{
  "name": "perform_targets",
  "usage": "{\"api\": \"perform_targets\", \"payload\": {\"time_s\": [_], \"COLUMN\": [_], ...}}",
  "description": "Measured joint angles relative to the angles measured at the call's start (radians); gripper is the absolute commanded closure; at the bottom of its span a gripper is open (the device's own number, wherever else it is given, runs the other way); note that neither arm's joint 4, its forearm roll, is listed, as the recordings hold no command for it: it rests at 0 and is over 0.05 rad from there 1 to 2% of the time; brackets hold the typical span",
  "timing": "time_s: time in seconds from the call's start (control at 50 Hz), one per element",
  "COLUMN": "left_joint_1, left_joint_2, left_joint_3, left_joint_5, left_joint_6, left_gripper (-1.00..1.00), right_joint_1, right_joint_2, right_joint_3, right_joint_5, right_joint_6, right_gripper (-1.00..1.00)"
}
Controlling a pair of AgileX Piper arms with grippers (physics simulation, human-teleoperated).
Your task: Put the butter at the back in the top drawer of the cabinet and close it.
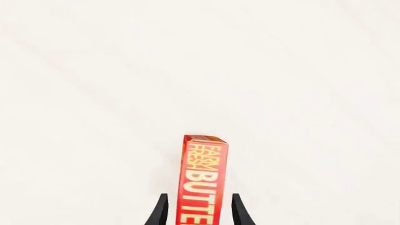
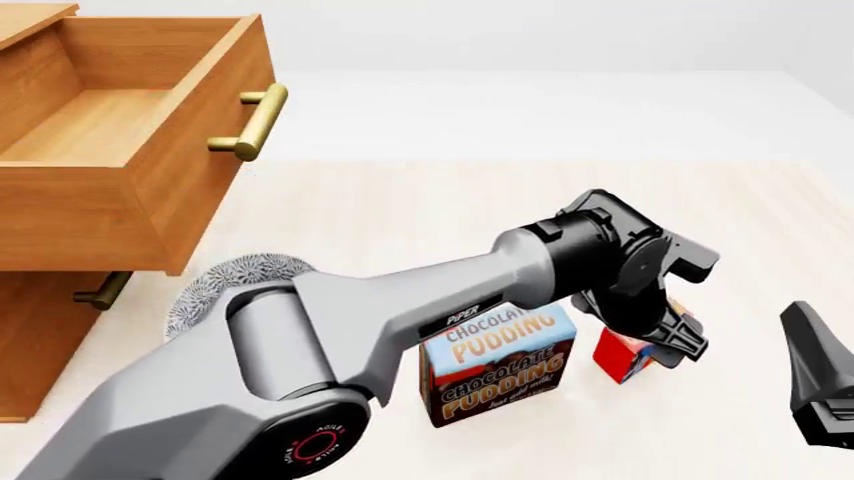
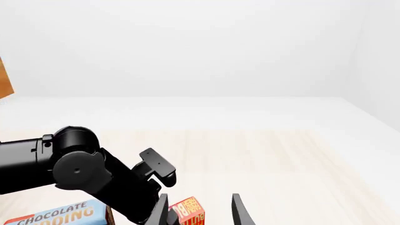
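The butter (image 1: 203,180), a small red box with orange-yellow lettering, lies between the fingers of my left gripper (image 1: 200,210), with a thin gap showing on each side; the gripper is open. In the front view the butter (image 2: 618,356) sits low at the table's right, just right of the pudding box, under my left gripper (image 2: 659,338). The top drawer (image 2: 127,120) of the cabinet (image 2: 38,340) stands pulled out at far left, its light-wood inside bare. My right gripper (image 2: 817,372) hovers open at the right edge, apart from the butter (image 3: 188,212).
A blue-and-brown Chocolate Pudding box (image 2: 497,366) stands beside the butter. A grey patterned bowl (image 2: 220,285) sits behind my left arm, near the cabinet. The drawer's brass handle (image 2: 254,124) juts toward the table. A lower drawer handle (image 2: 102,290) shows beneath.
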Motion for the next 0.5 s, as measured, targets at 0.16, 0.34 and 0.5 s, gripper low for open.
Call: {"api": "perform_targets", "payload": {"time_s": [0.16, 0.34, 0.5], "left_joint_1": [-0.004, -0.004, 0.001], "left_joint_2": [0.009, 0.017, 0.022], "left_joint_3": [-0.002, -0.005, -0.012], "left_joint_5": [-0.004, -0.006, 0.001], "left_joint_6": [-0.006, -0.009, -0.009], "left_gripper": [-1.00, -1.00, 1.00], "right_joint_1": [0.000, 0.000, 0.000], "right_joint_2": [0.000, 0.000, 0.000], "right_joint_3": [0.000, 0.000, 0.000], "right_joint_5": [0.000, 0.000, 0.000], "right_joint_6": [0.000, 0.000, 0.000], "right_gripper": [-1.00, -1.00, -1.00]}}
